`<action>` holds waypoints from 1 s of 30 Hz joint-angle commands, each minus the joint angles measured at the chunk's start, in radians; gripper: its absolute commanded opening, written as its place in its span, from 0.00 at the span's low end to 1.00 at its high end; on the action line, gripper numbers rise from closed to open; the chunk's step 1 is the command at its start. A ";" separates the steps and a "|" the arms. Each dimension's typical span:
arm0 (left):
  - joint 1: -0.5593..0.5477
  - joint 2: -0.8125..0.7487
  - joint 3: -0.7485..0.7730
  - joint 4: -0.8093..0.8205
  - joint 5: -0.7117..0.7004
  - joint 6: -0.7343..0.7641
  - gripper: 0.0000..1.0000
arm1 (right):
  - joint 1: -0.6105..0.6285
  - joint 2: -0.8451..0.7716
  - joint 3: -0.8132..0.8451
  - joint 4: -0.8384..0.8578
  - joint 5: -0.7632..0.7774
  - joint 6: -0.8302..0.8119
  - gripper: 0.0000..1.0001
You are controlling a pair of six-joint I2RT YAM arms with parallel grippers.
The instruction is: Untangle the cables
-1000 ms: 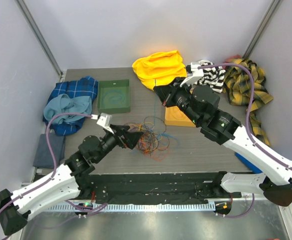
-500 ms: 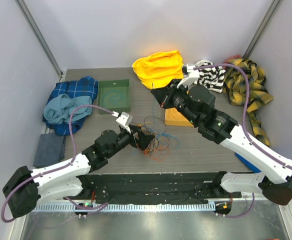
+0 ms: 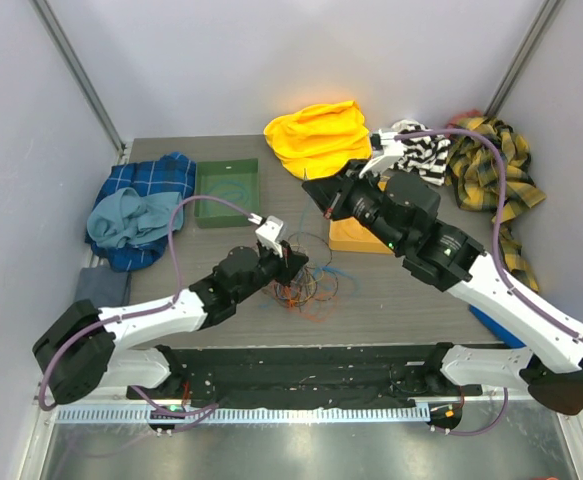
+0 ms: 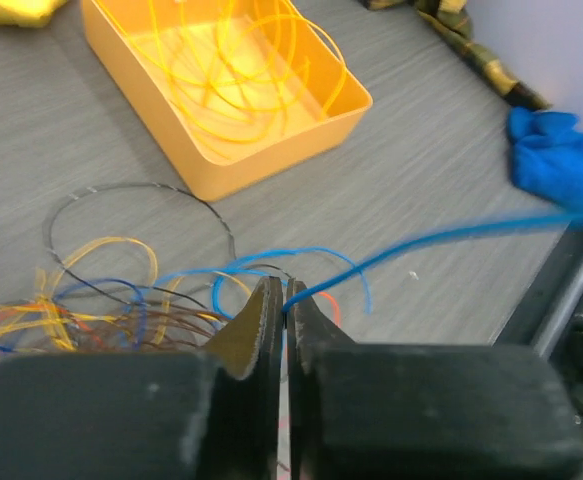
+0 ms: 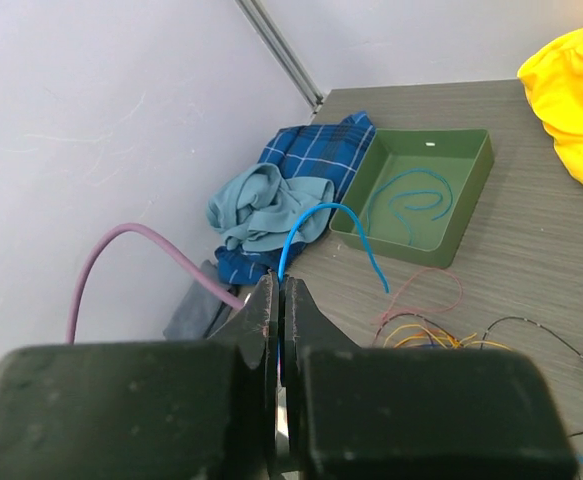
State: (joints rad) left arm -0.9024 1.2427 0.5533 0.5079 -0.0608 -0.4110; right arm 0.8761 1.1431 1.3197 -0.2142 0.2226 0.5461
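Note:
The cables (image 3: 309, 282) lie as a tangle of orange, yellow, blue and dark loops mid-table, seen up close in the left wrist view as cables (image 4: 101, 310). My left gripper (image 3: 296, 262) sits at the tangle's near-left edge. Its jaws are shut on a blue cable (image 4: 421, 240) that runs off to the right from the left gripper (image 4: 286, 295). My right gripper (image 3: 308, 188) hovers above the far side of the tangle. This right gripper (image 5: 279, 285) is shut on a blue cable (image 5: 321, 215) arching up from its tips. Whether both hold the same cable I cannot tell.
An orange tray (image 3: 351, 243) holding yellow cables stands right of the tangle, a green tray (image 3: 201, 195) with teal ones at the back left. Cloths ring the table: yellow (image 3: 316, 135), striped (image 3: 421, 150), plaid (image 3: 491, 170), blue plaid (image 3: 156, 180), teal (image 3: 131, 215).
My left arm has reached forward and right into the tangle, and its jaws have gone from open to shut on a blue cable. The right gripper has barely shifted.

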 commanded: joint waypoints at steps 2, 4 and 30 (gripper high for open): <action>-0.004 -0.103 0.079 -0.076 -0.106 0.035 0.00 | 0.006 -0.094 0.006 0.003 0.029 0.006 0.16; -0.001 -0.147 0.117 -0.136 -0.163 0.049 0.00 | 0.004 -0.103 -0.008 -0.017 0.055 0.006 0.42; 0.361 0.076 1.234 -1.003 -0.286 0.051 0.00 | 0.006 -0.313 -0.343 -0.082 0.141 0.052 0.63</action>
State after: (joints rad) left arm -0.5880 1.2648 1.7443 -0.4313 -0.2996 -0.3866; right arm 0.8761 0.8597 0.9974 -0.3153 0.3431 0.5858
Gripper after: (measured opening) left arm 0.023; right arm 0.634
